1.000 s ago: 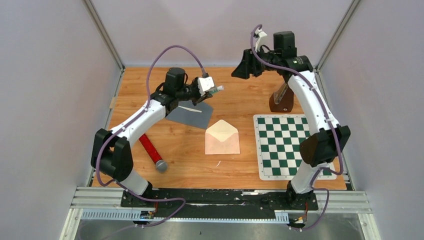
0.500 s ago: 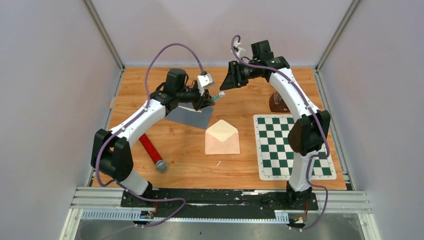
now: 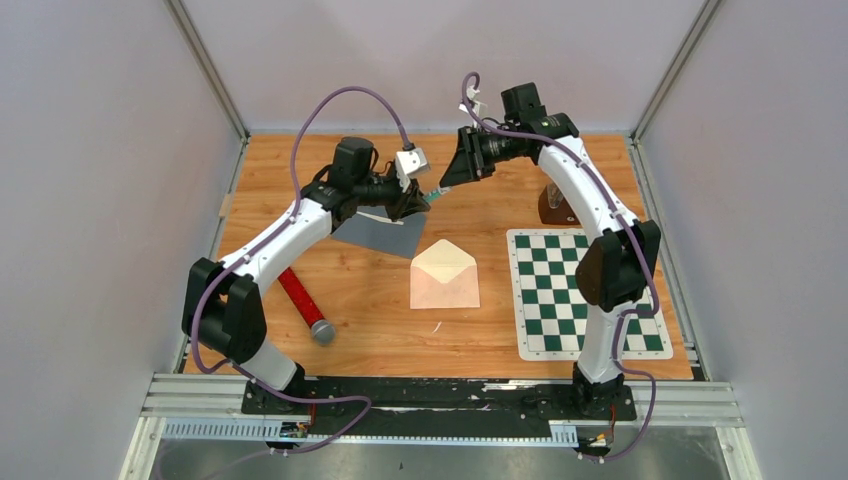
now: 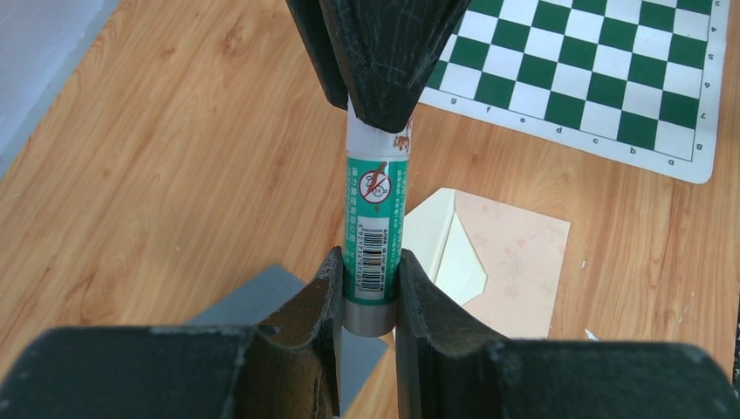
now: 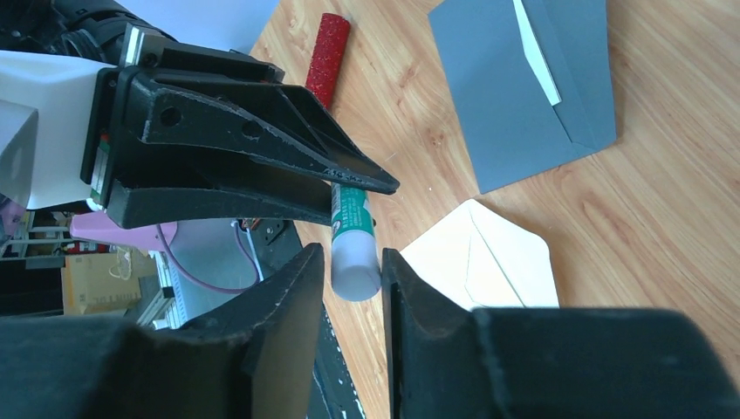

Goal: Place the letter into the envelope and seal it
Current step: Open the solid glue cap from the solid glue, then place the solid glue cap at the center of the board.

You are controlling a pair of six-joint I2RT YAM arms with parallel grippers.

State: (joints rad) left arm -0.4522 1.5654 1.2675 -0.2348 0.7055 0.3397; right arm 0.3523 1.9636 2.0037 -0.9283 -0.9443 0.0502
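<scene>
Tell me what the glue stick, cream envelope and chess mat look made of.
Looks like: glue stick, plastic tube, glossy printed label with barcode; cream envelope, matte paper, creased flap folds; chess mat, thin printed sheet lying flat, probably vinyl or paper, can't tell which.

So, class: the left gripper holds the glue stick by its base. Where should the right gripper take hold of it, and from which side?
Grip the white end of the glue stick, probably its cap: it is the part furthest from the left gripper. Come in end-on, facing that gripper, with the right gripper straddling the round barrel, one finger on each side.
</scene>
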